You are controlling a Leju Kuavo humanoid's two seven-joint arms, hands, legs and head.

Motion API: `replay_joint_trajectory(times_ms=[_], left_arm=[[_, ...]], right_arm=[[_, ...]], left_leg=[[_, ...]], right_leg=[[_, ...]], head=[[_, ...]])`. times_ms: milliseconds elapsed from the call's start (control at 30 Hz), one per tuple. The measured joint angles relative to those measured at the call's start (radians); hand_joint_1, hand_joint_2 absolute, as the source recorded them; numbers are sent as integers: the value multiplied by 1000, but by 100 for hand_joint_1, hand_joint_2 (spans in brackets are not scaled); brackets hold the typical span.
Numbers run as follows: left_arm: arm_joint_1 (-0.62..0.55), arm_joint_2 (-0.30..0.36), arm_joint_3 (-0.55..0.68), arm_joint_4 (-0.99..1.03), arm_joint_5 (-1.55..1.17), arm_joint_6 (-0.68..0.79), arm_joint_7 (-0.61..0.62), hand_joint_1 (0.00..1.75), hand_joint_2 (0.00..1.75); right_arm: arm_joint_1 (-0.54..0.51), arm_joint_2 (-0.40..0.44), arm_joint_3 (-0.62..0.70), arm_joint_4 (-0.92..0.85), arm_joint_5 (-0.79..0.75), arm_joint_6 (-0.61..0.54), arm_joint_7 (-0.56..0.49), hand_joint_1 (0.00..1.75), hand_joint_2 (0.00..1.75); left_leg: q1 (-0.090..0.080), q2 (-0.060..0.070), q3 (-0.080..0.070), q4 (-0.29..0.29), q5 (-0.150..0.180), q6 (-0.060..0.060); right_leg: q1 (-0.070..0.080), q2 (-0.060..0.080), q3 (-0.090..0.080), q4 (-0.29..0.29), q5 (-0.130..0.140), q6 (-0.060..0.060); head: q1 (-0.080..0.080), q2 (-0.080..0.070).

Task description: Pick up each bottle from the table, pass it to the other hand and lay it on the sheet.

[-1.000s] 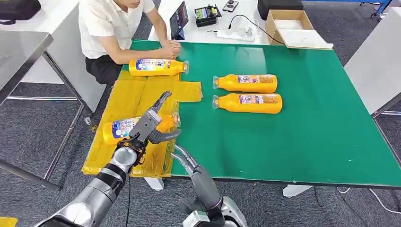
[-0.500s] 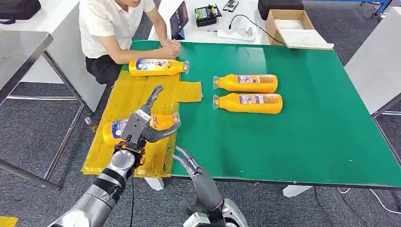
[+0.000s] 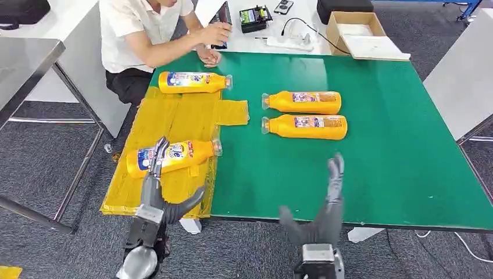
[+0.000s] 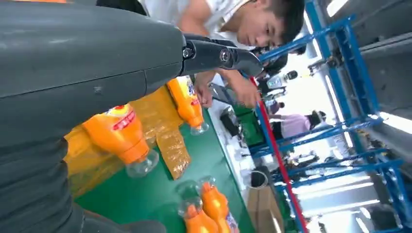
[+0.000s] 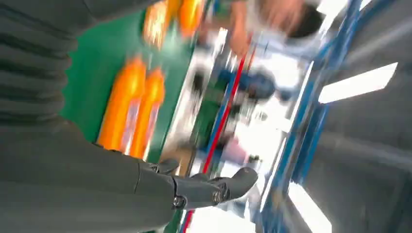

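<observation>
Two orange bottles lie on the yellow sheet [image 3: 174, 116]: a near bottle [image 3: 172, 157] and a far bottle [image 3: 195, 82]. Two more bottles [image 3: 302, 102] [image 3: 305, 126] lie side by side on the green table [image 3: 383, 168]. My left hand [image 3: 154, 197] stands open at the sheet's front edge, fingers up, just short of the near bottle and holding nothing. My right hand [image 3: 325, 212] is open at the table's front edge, well short of the two bottles. The left wrist view has the near bottle [image 4: 119, 133] beyond the grey thumb. The right wrist view is blurred, with the bottle pair [image 5: 131, 107].
A person [image 3: 139, 35] sits at the table's far left corner, one hand on the table, the other raised to a tablet [image 3: 221, 23]. A cardboard box [image 3: 357, 35], cables and devices lie on the white table behind. A grey table [image 3: 29, 64] stands at the left.
My left hand has drawn back to the sheet's front edge. My right hand swung right and rose. The person lifted one hand toward the tablet.
</observation>
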Motion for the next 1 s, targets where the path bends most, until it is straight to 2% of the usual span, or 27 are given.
replay_joint_trajectory(times_ms=[67, 167, 300, 1000], left_arm=[[11, 3, -8, -28, 21, -13, -8, 0, 175], [21, 11, -18, -56, 36, -28, -18, 0, 175], [28, 20, -24, -72, 39, -33, -22, 0, 175], [38, 36, -44, -82, 23, -55, -20, 0, 175]], right_arm=[[-12, -7, -87, 18, 45, 0, -5, 0, 175], [-44, -16, -204, 65, 18, 0, -32, 0, 175], [-65, -23, -281, 94, 11, 0, -39, 0, 175], [-78, -21, -344, 134, 7, 2, -40, 0, 175]], left_leg=[[0, 0, 0, 0, 1, 0], [0, 0, 0, 0, 2, 1], [0, 0, 1, 0, 3, 1], [0, 0, 0, 0, 3, 0]], right_leg=[[0, 0, 1, 0, 1, 0], [0, 0, 1, 0, 2, 0], [0, 0, 1, 0, 3, -2], [0, 0, 1, 0, 3, -2]], head=[[0, 0], [0, 0], [0, 0], [0, 0]])
